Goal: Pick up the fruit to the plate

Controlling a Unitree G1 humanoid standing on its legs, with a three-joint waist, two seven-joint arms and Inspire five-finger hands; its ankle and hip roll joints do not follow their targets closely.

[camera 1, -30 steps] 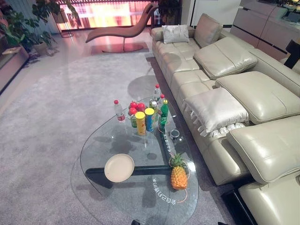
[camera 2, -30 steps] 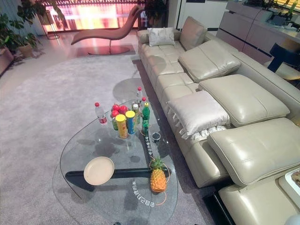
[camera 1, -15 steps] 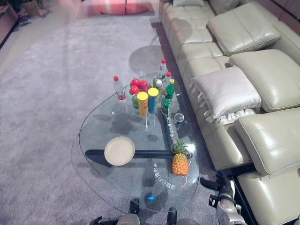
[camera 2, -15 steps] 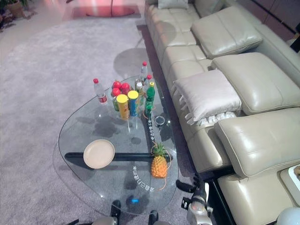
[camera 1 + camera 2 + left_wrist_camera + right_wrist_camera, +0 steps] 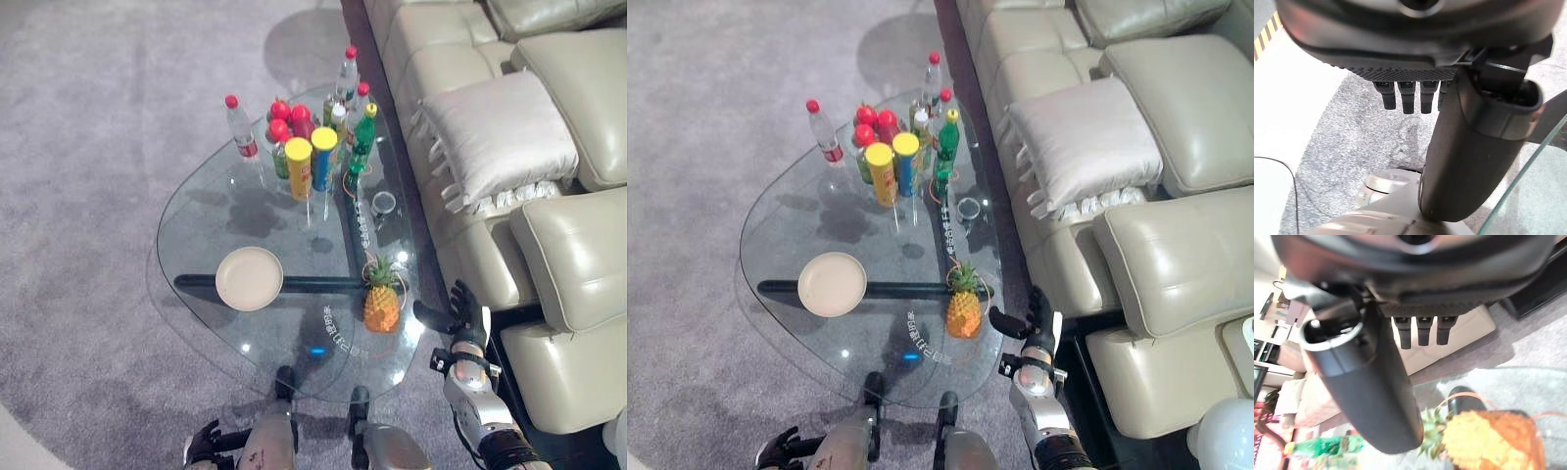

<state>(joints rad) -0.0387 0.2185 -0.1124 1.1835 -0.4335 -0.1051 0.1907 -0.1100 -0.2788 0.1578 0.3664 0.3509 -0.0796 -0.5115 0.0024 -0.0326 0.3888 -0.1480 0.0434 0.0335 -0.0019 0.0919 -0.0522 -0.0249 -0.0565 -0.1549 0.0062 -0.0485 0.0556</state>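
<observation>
The right robot hand [image 5: 458,311] hangs off the table's [image 5: 206,211] near right edge, just right of the pineapple [image 5: 381,305], fingers relaxed and straight with the thumb spread wide, holding nothing. The left robot hand [image 5: 203,443] sits low by the near edge of the glass, well apart from the fruit; its wrist view shows short straight fingers [image 5: 1401,96] and an empty grasp.

The pineapple lies on its side on the glass near the right edge, its green crown pointing far. The plate [image 5: 249,278] lies flat to its left, a dark bar under the glass running between them.

The fruit looks heavy, stiff and rough-skinned, so it should not slip easily, but the leaves are spiky and weak as a handle. The body's middle seems the place to wrap thumb and fingers. Glass beneath calls for a gentle set-down. Bottles, cans and red fruit [image 5: 286,118] cluster at the far end.
</observation>
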